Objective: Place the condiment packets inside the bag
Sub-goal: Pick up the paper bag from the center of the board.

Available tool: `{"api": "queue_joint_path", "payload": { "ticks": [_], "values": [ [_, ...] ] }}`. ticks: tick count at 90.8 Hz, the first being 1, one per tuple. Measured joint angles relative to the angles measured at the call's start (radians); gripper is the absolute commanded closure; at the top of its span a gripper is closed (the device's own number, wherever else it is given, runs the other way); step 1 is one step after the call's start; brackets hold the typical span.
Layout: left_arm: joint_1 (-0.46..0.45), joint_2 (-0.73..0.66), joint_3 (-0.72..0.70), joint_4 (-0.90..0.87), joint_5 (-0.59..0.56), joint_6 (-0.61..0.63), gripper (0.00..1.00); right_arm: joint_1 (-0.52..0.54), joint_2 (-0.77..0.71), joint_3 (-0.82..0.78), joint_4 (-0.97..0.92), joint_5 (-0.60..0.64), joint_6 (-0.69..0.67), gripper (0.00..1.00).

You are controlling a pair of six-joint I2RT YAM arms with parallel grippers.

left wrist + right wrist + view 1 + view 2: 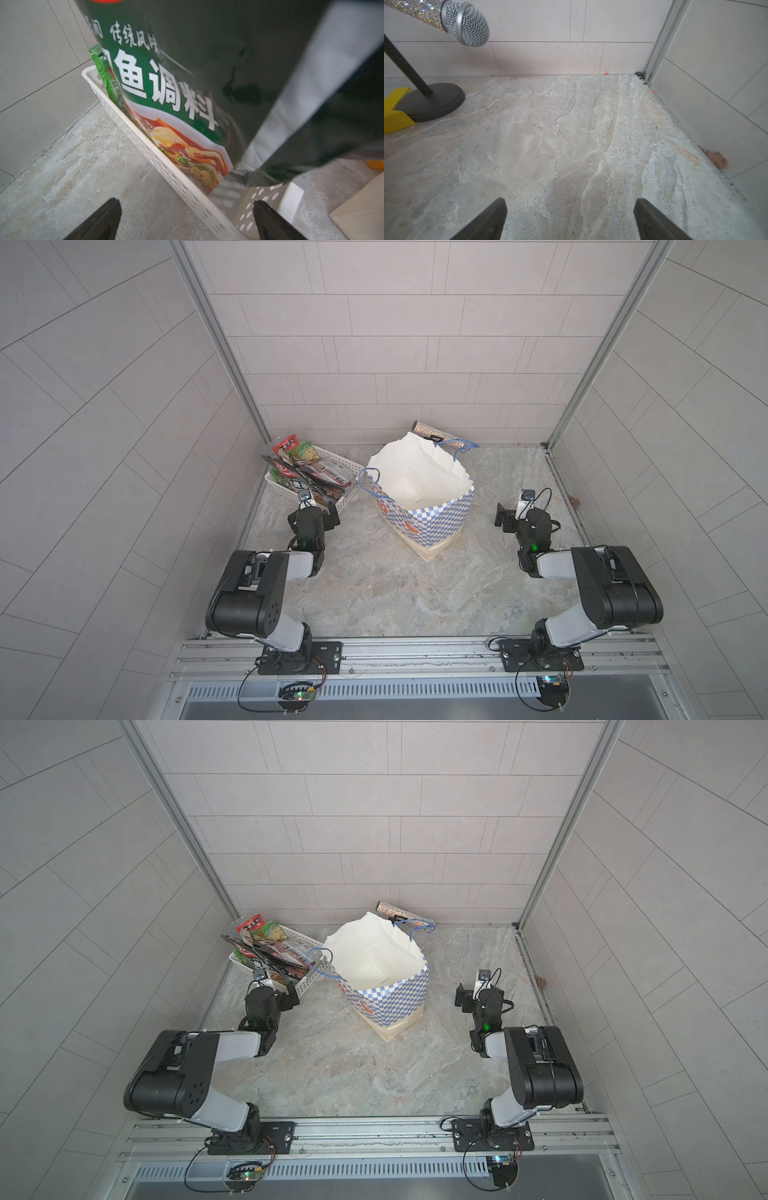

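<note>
Several condiment packets [307, 472] [270, 952] lie piled in a white perforated basket [332, 456] at the back left. The left wrist view is filled by a dark green packet [187, 83] with white lettering, and a light green one [104, 72] sits behind it. The bag [436, 518] [390, 994] stands open mid-table, checkered blue and white outside and white inside. My left gripper [322, 512] [186, 200] is open at the basket's near corner, holding nothing. Over bare table on the right, my right gripper [513, 514] [569, 200] is open and empty.
A glittery microphone [436, 431] [467, 22] leans on a black stand with a round base [431, 101] behind the bag. A yellow block [394, 116] lies by that base. Tiled walls close the table on three sides. The basket wall [166, 166] runs between my left fingers.
</note>
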Motion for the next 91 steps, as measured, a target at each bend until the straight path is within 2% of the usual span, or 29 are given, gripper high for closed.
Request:
{"api": "queue_joint_path", "payload": {
  "ticks": [8, 17, 23, 29, 38, 45, 54, 61, 66, 74, 83, 91],
  "values": [
    [-0.013, -0.033, 0.002, -0.034, -0.027, 0.006, 0.0, 0.001, -0.147, 0.048, -0.221, 0.094, 0.09, 0.0],
    [-0.039, -0.146, 0.077, -0.281, -0.106, -0.034, 0.0, -0.008, -0.277, 0.162, -0.425, 0.168, 0.212, 0.01],
    [-0.053, -0.21, 0.235, -0.527, -0.194, -0.166, 0.0, -0.011, -0.338, 0.213, -0.512, 0.187, 0.274, 0.02],
    [-0.053, -0.257, 0.414, -0.778, -0.278, -0.371, 0.0, -0.011, -0.393, 0.229, -0.579, 0.195, 0.318, 0.03],
    [-0.047, -0.342, 0.603, -1.061, -0.315, -0.58, 0.0, -0.011, -0.462, 0.229, -0.684, 0.19, 0.358, 0.03],
    [-0.04, -0.433, 0.664, -1.194, -0.251, -0.637, 0.0, -0.011, -0.505, 0.232, -0.763, 0.171, 0.367, 0.02],
    [-0.041, -0.524, 0.74, -1.327, -0.066, -0.652, 0.0, -0.011, -0.538, 0.257, -0.845, 0.129, 0.367, 0.0],
    [-0.057, -0.514, 0.885, -1.443, 0.088, -0.652, 0.0, -0.011, -0.541, 0.283, -0.885, 0.085, 0.367, 0.0],
    [-0.104, -0.476, 1.01, -1.513, 0.16, -0.645, 0.0, -0.011, -0.533, 0.299, -0.905, 0.053, 0.366, 0.0],
    [-0.266, -0.41, 1.184, -1.609, 0.207, -0.631, 0.0, -0.011, -0.507, 0.322, -0.936, 0.005, 0.365, 0.0],
    [-0.463, -0.346, 1.299, -1.712, 0.158, -0.607, 0.0, -0.011, -0.488, 0.327, -0.958, -0.023, 0.364, 0.0],
    [-0.574, -0.258, 1.411, -1.81, 0.068, -0.572, 0.0, -0.011, -0.486, 0.327, -0.974, -0.039, 0.361, 0.0]
  ]
}}
